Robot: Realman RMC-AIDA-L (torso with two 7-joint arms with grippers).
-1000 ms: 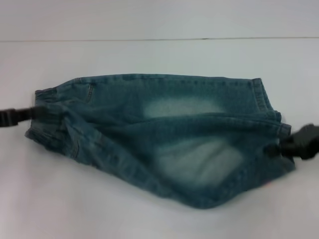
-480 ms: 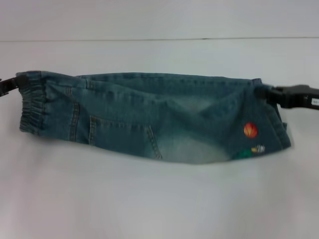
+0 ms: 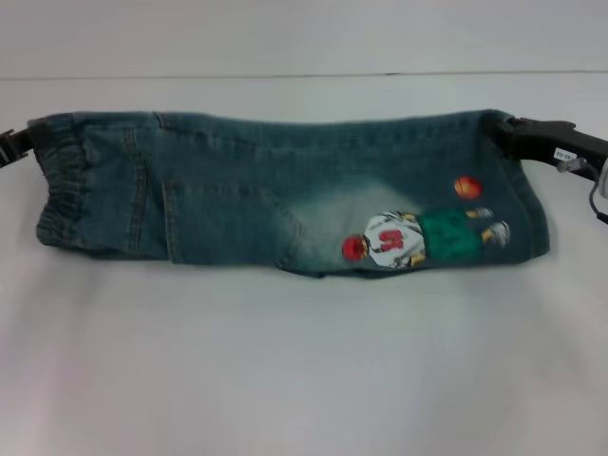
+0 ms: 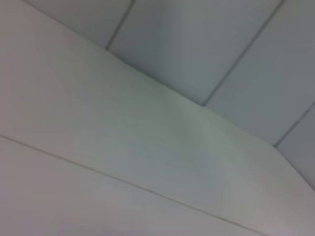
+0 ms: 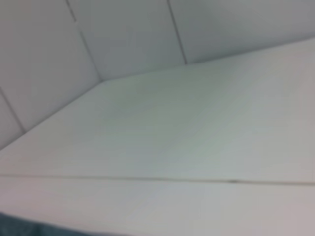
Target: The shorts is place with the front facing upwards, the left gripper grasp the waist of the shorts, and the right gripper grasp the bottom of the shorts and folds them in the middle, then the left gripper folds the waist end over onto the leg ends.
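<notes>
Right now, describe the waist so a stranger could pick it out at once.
On the white table lie the folded denim shorts, stretched between two grippers. The waist is their end by the left gripper: a narrow, gathered, wrinkled band, unlike the flat end by the embroidered player.

The faded blue-green denim shorts (image 3: 275, 195) now lie folded lengthwise into a flat band; a second ago they sagged in a loose pouch. The embroidered basketball player (image 3: 418, 239) shows fully. My left pincer (image 3: 17, 142) and right pincer (image 3: 513, 133) sit farther forward.
</notes>
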